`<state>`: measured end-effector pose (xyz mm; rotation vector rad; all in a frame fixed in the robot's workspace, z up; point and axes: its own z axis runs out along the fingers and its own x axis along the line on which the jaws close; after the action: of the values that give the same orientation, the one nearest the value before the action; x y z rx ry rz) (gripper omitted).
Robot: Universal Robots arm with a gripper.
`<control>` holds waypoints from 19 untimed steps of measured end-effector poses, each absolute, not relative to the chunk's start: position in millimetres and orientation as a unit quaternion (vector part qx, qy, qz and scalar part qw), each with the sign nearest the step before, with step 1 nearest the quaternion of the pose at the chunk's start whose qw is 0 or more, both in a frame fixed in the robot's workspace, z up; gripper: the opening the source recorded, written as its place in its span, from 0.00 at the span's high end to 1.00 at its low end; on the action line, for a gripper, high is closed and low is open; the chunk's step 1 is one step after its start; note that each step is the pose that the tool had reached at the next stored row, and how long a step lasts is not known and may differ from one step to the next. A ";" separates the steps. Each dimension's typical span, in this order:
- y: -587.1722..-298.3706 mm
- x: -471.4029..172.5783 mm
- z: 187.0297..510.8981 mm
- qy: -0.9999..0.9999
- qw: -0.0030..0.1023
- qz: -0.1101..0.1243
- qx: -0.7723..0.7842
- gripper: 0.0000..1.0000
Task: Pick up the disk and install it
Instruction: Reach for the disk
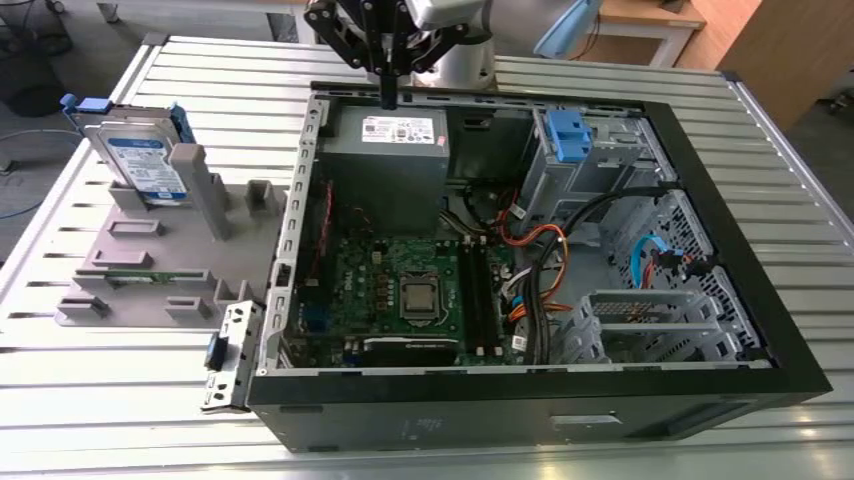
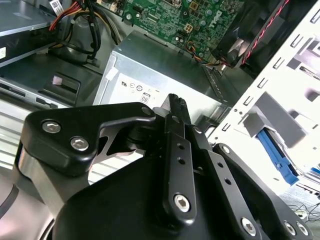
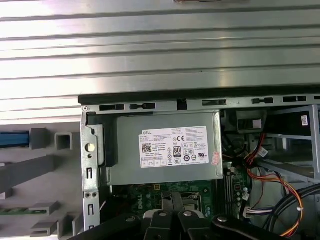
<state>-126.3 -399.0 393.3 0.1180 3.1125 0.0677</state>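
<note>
Well to the exterior view's left of the closed, empty claw (image 1: 388, 98): the disk (image 1: 142, 160).

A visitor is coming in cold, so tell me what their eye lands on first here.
The open computer case dominates the middle of the table, its green circuit board laid bare. The black gripper hangs over the grey power box at the case's far end. The disk stands in a grey holder at the exterior view's left.

Blue-and-white labelled disk (image 1: 143, 160) in grey holder.
</note>
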 end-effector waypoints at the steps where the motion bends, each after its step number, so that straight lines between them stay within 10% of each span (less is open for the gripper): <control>1: -398.9 -127.0 393.3 0.999 0.013 0.022 0.038 0.89; 19: -398.9 -133.2 393.3 0.999 0.013 0.022 0.038 0.89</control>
<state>-133.2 -398.9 393.3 0.1180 3.1125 0.0676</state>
